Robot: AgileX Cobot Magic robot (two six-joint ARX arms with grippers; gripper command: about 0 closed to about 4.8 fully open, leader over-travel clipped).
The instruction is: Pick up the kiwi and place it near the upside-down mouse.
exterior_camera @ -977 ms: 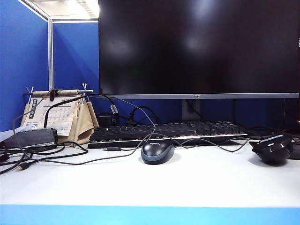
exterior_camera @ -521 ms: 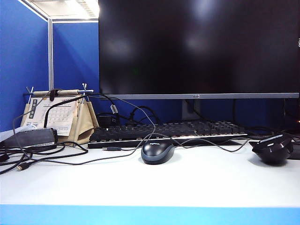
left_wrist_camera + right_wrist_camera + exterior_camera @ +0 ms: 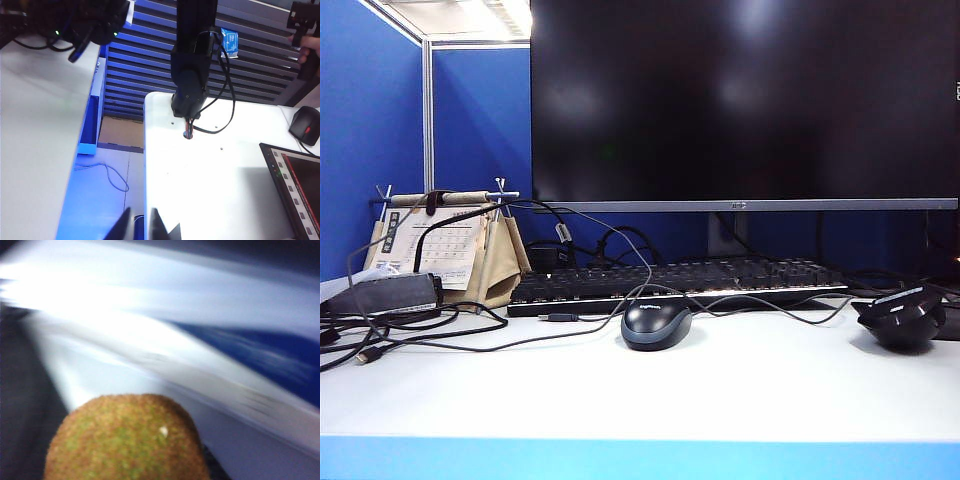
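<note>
**Right gripper.** The fingers of the right gripper were not seen in any view, so it could not be told whether they were spread or pinched. In the right wrist view the kiwi [image 3: 125, 440] was recorded close before the camera, sharp and fuzzy-skinned, brown with greenish patches and one small pale fleck. The surroundings behind it were smeared into white, blue and dark streaks. Since no finger was visible on either side of the fruit, its place relative to the fingers could not be established. No surface could be made out under it.

**Left gripper.** The left gripper [image 3: 139, 227] was found over the gap between two white tables. Only the dark fingertips [image 3: 123, 227] were shown, at the picture's edge. A narrow gap was seen between them and nothing was held there. Whether they were fully pressed together could not be told. A black arm base [image 3: 190, 85] was mounted on the white table [image 3: 210, 180] beyond.

**Desk, exterior view.** Neither arm and no kiwi was seen here. The upside-down mouse [image 3: 902, 318] was placed on the white desk [image 3: 720, 400], at 3 o'clock from the blue-grey mouse [image 3: 656, 325] and well apart from it. The keyboard [image 3: 680, 280] was located at 12 o'clock from the blue-grey mouse, under the dark monitor [image 3: 740, 100].
</note>
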